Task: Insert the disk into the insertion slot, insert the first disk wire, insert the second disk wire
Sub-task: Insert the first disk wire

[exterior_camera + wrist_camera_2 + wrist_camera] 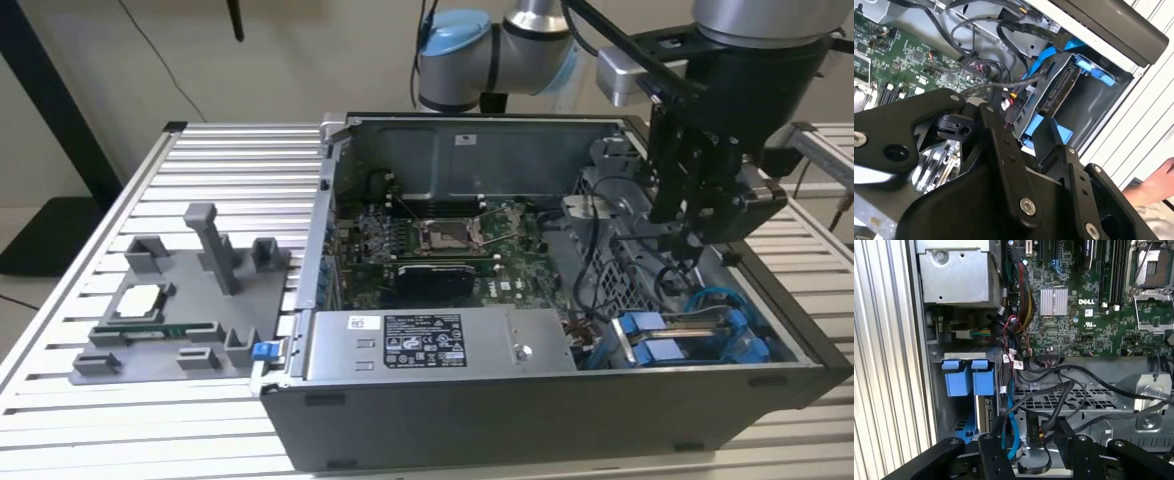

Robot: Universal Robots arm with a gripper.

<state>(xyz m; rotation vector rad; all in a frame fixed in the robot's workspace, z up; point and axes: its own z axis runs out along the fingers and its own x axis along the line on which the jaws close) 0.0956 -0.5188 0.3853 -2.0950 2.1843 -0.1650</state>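
**Already seated: disk (pixel 1056 92) in the slot (pixel 1099 112), jaws apart**

The disk stands on edge just beyond the fingertips. Its long axis runs away from the jaws into the slot, and its connector edge faces back at them. The gripper (pixel 1016 117) hangs with jaws partly open, clamping nothing visible. Black wires (pixel 1064 390) and a blue cable (pixel 1011 435) pass between them.

A bright blue plastic carrier frame (pixel 1094 67) edges the flat silver-grey disk (pixel 1055 94), at the exterior view's right. The green motherboard (pixel 441 235) is speckled with small black and silver parts. The silver power-supply box (pixel 534 345) bears a white label with black print. The matte black gripper (pixel 703 232) hangs over the dark grey sheet-metal case (pixel 534 410). The pale ribbed aluminium table (pixel 200 150) shows parallel stripes.
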